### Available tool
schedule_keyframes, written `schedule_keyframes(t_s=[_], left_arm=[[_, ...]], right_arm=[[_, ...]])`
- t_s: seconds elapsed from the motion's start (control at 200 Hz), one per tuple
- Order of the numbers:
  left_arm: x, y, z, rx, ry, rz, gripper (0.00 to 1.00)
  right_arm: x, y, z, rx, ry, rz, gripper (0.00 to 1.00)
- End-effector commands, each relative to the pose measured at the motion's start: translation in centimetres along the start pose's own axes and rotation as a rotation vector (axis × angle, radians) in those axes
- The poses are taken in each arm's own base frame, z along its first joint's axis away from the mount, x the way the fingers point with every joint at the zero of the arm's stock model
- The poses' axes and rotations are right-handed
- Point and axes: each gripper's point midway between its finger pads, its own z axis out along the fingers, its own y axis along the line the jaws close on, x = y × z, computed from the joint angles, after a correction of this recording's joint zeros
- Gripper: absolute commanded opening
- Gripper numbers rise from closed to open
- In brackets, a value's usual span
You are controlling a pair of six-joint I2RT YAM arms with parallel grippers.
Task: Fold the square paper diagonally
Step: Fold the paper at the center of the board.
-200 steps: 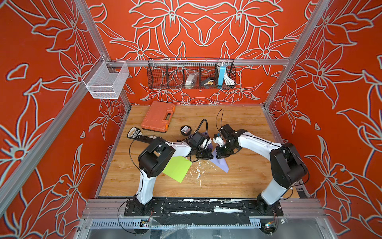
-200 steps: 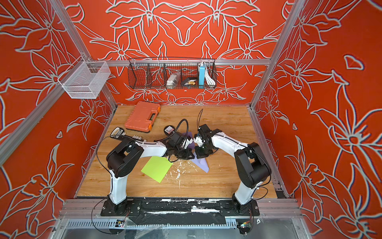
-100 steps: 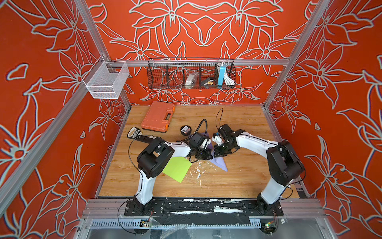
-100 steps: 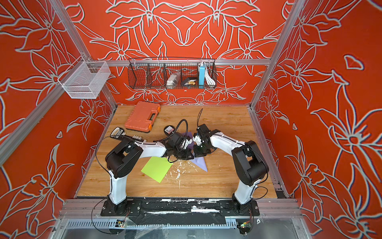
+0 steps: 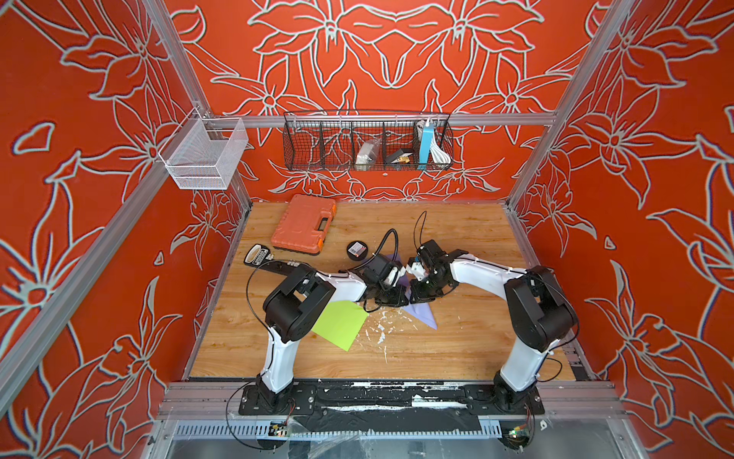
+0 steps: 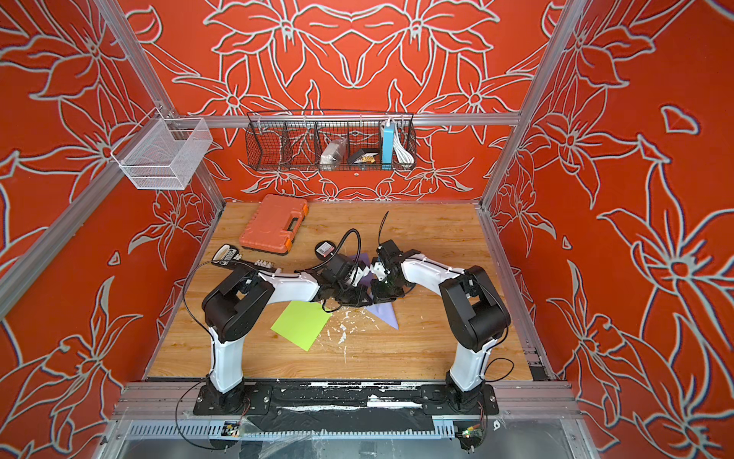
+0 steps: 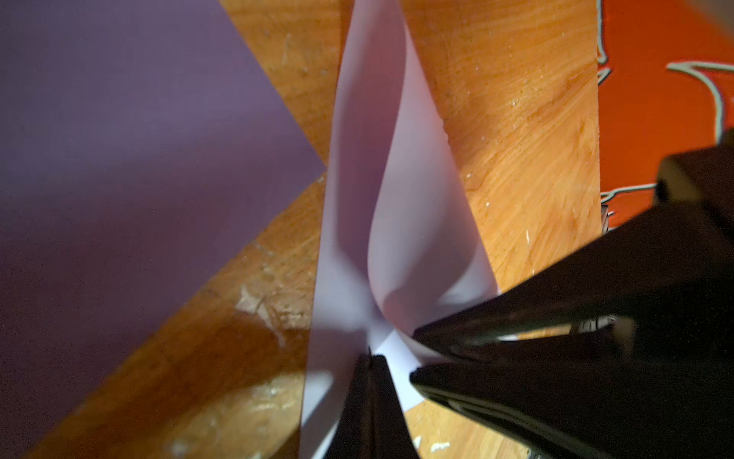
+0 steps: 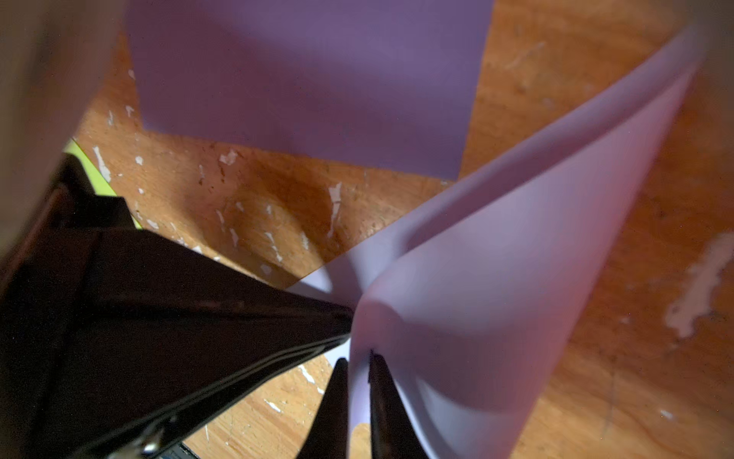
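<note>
Step in hand: the fold itself. The lavender paper point(image 5: 423, 314) is raised off the worktop point(image 5: 456, 238) and curled over on itself, with two of its corners apparently brought together where the tools meet. No crease is pressed yet, and the sheet bulges in a loose loop.
Paper location: mid-worktop between the two arms, with one tip trailing toward the near edge in both top views. A darker purple sheet point(image 7: 139, 159) lies flat just behind it, and a green sheet point(image 5: 339, 324) lies flat beside the left arm.
Left tool point(image 7: 369, 359): clenched on the paper's gathered end, fingertips meeting with no gap.
Right tool point(image 8: 356, 367): jaws a sliver apart with the paper's edge running between them. It looks like a slack hold rather than a firm pinch, though whether the pads touch the sheet cannot be told.
Tool spacing: the tips are just beside each other, nearly touching.
Next move, as judged: line the corners up exactly and lower them to the wood. One tool then pins them while the other flattens the bulge into a sharp diagonal crease.
Needs: light, even pressure — a thin sheet will likely skew or slip if either tool lets go early.
</note>
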Motion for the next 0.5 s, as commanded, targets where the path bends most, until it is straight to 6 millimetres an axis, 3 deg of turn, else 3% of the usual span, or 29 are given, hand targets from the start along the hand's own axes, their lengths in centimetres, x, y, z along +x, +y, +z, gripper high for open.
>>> schedule_keyframes(t_s=[0.0, 0.26, 0.495], left_arm=[[-0.4, -0.3, -0.8, 0.001, -0.018, 0.024, 0.0], [-0.5, -0.4, -0.9, 0.001, -0.021, 0.029, 0.0], [-0.5, -0.4, -1.0, 0.001, -0.025, 0.03, 0.0]], right_arm=[[-0.2, 0.3, 0.4, -0.01, 0.006, -0.001, 0.14], [-0.2, 0.2, 0.3, -0.001, 0.001, 0.006, 0.14], [-0.4, 0.6, -0.6, -0.007, -0.022, 0.004, 0.06]])
